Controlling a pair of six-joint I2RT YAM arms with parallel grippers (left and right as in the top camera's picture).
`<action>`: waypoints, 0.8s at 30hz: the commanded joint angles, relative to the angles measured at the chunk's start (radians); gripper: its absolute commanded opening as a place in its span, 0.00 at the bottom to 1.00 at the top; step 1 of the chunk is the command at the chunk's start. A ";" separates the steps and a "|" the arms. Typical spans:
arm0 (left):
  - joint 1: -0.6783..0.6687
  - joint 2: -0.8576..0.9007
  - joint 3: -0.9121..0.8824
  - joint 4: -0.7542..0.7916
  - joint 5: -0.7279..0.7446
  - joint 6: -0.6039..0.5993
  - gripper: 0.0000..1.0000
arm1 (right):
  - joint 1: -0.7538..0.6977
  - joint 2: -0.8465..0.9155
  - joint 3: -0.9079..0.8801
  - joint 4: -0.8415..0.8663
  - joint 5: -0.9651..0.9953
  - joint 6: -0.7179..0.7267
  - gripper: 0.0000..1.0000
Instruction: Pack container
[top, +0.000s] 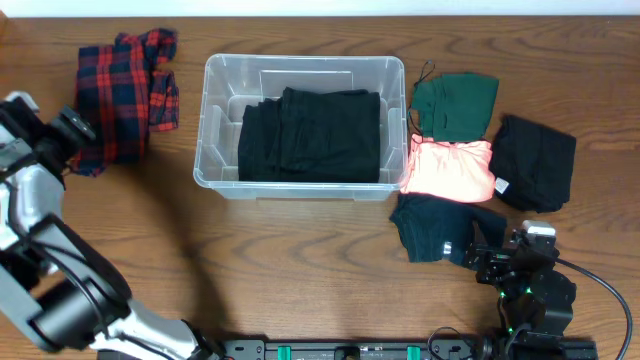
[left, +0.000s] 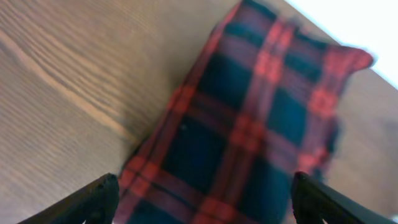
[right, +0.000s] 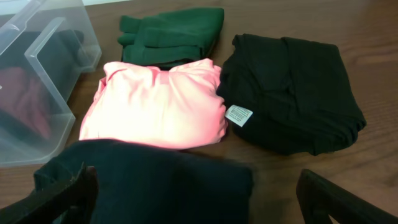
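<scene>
The clear plastic container (top: 215, 120) stands at the table's middle with a folded black garment (top: 310, 135) inside; its corner shows in the right wrist view (right: 43, 68). A red plaid shirt (top: 125, 90) lies to its left, also in the left wrist view (left: 261, 130). My left gripper (top: 75, 128) is open and empty just above the shirt's near edge (left: 202, 199). To the container's right lie green (top: 455, 105), pink (top: 450, 170), black (top: 535, 160) and dark teal (top: 440, 225) folded garments. My right gripper (top: 490, 262) is open and empty over the dark teal garment (right: 161, 180).
The green (right: 171, 34), pink (right: 155, 106) and black (right: 292, 93) garments lie close together right of the container. The black one has a white tag (right: 239, 115). A black rail (top: 350, 350) runs along the table's front edge.
</scene>
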 joint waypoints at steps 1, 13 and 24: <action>0.016 0.053 0.002 0.042 -0.013 0.042 0.89 | -0.004 -0.006 -0.002 -0.001 -0.004 0.012 0.99; 0.027 0.219 0.002 0.140 0.071 0.030 0.90 | -0.004 -0.006 -0.002 -0.001 -0.004 0.012 0.99; 0.026 0.251 0.002 0.151 0.174 0.008 0.85 | -0.004 -0.006 -0.002 -0.001 -0.004 0.012 0.99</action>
